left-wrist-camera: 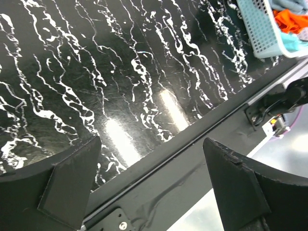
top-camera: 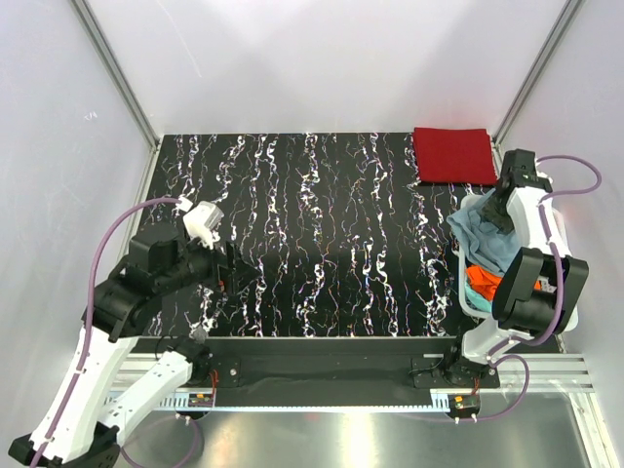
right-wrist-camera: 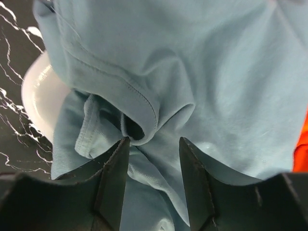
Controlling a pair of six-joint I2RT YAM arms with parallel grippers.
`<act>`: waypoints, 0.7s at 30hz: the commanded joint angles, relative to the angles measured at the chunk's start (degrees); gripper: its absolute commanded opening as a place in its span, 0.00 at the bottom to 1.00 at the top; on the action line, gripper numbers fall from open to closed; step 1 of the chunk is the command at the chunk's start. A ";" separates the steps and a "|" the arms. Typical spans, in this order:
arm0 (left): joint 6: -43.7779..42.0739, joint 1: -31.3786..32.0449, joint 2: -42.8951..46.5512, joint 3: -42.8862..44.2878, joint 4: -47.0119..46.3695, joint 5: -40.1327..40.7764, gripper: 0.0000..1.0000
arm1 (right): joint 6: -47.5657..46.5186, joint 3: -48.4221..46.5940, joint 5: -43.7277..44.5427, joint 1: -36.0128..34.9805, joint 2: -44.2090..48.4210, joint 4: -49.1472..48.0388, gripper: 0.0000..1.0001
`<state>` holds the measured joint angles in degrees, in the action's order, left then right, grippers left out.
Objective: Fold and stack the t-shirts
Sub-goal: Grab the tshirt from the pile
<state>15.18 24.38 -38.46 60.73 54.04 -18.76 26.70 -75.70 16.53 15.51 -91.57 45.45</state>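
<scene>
Red shirt (top-camera: 451,154) lay folded flat at the far right corner of the table (top-camera: 312,224). Basket (right-wrist-camera: 38,96) sat at the right edge, toward the near corner, with the blue shirt (right-wrist-camera: 216,72) heaped on top and spilling over its rim. Orange shirt (left-wrist-camera: 288,19) lay underneath, touching the blue one.

Right gripper (right-wrist-camera: 154,144) was down in the basket, its 2 jaws partly spread and straddling a hemmed fold of the blue shirt. Cloth sat between them, but I saw no squeeze on it, so I judged nothing gripped yet. Left gripper (left-wrist-camera: 151,142) hung spread wide and empty over the near edge on the left side, well apart from the basket.

Risks, as judged from this position:
1. The jaws sat over a rolled hem with loose layers beneath. A bite on the hem alone could slip out on the lift.
2. A deeper bite could catch 2 or more layers, so the shirt would come up bunched and be hard to spread.
3. The blue cloth draped over the rim, so a sideways pull could drag or tip the basket.
4. The orange shirt could ride up with it.
</scene>
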 commanded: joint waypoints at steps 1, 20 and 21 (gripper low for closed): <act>-2.70 1.28 -0.04 2.29 0.01 3.47 0.94 | 1.69 1.26 -1.68 0.05 0.52 -3.09 0.53; 3.45 2.34 -1.79 8.52 3.70 2.24 0.93 | -6.84 -29.57 -2.63 0.05 14.22 -12.57 0.00; 5.02 2.34 -1.88 8.70 3.88 2.07 0.93 | -6.49 -35.07 -6.65 0.05 14.14 -13.45 0.00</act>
<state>16.58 26.55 -39.29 66.54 58.26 -15.99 21.19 -99.74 18.22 15.64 -82.50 41.15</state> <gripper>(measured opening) 0.929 0.012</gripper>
